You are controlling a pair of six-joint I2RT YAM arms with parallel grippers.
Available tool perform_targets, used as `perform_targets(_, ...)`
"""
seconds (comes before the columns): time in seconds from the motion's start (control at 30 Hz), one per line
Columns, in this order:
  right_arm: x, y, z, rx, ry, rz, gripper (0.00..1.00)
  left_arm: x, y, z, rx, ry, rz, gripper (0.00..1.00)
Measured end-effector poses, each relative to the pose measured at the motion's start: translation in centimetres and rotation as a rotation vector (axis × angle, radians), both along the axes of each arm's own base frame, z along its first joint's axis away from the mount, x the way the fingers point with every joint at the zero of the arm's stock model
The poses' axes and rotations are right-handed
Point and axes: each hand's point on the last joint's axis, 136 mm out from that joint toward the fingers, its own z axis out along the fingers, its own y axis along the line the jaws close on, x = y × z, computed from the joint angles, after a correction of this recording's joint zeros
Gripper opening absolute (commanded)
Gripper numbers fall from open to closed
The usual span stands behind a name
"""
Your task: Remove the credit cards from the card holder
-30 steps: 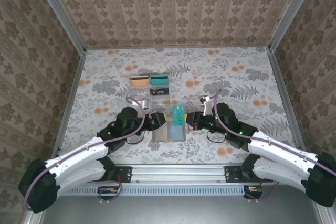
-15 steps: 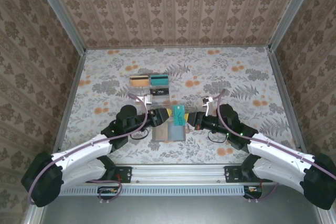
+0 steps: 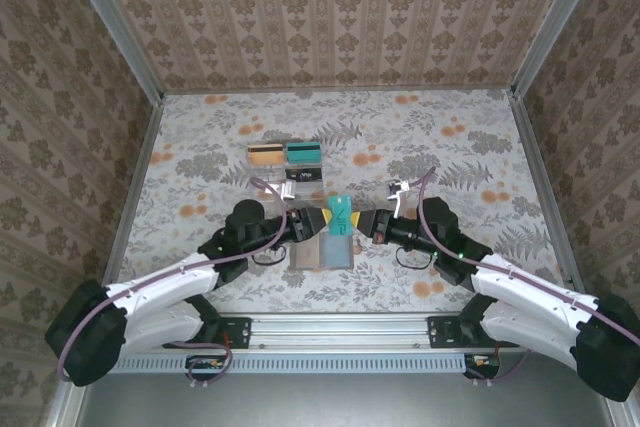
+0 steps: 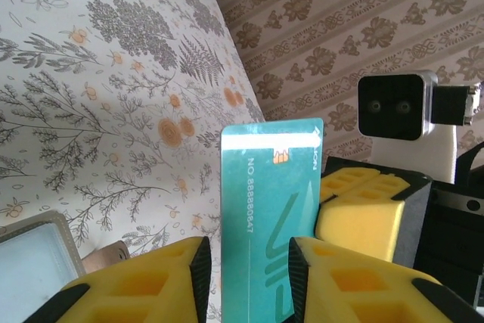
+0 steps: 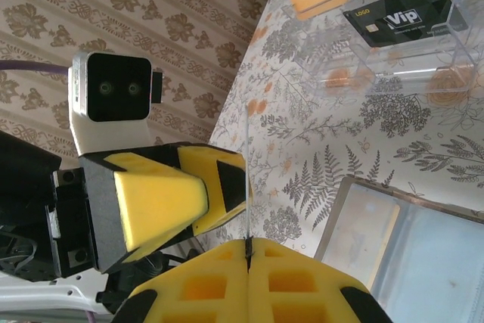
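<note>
While the card holder (image 3: 322,253) lies open on the flowery table (image 3: 470,137), a bit below the middle of the top view, a teal credit card (image 3: 340,213) sits at its upper edge. The card is right between the two grippers.

The right gripper (image 3: 368,225) comes in from the right side of that view. Its own camera shows its yellow fingers (image 5: 302,281) at the bottom of the frame. They are pressed tight together on the card, which looks like a thin line (image 5: 248,187) sticking up from them.

The left gripper (image 3: 316,220) comes in from the left. In its own camera the card (image 4: 265,202) faces us in the middle of the frame, with white numbers on it. One yellow finger (image 4: 151,281) is on the left of the card and one is on the right. They are apart, with a thin gap beside the left one, so this gripper (image 4: 249,281) is not squeezing the card.

A grey inside panel of the holder (image 4: 34,259) peeks in at the lower left of that frame, and another (image 5: 423,262) at the lower right of the right wrist view.

Higher up in the top view is a clear stand (image 3: 285,175) with an orange card (image 3: 264,155), a teal card (image 3: 303,153) and a black card (image 3: 303,174).
</note>
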Motion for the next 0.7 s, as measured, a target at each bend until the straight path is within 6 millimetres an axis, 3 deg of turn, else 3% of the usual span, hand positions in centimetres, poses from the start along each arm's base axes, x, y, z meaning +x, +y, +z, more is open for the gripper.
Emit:
perform_targets(0.4, 0.1, -0.2, -0.2, 0.006, 0.002, -0.001, 0.0, -0.5, -0.7, 0.0, -0.019, 0.011, -0.036, 0.16)
perform_targets(0.5, 0.1, -0.3, -0.7, 0.0, 0.009, -0.005, 0.0, -0.5, -0.7, 0.3, -0.031, 0.009, -0.038, 0.01)
perform_targets(0.53, 0.1, -0.4, -0.9, -0.003, 0.013, -0.008, 0.11, -0.5, -0.8, 0.6, -0.039, 0.004, -0.04, 0.0)
perform_targets(0.6, 0.1, -0.4, -1.1, -0.006, 0.023, -0.006, 0.42, -0.8, -0.9, 0.8, -0.047, 0.002, -0.049, 0.0)
perform_targets(0.7, 0.1, -0.4, -1.3, -0.013, 0.023, -0.006, 0.66, -0.7, -0.9, 0.8, -0.047, 0.002, -0.047, 0.0)
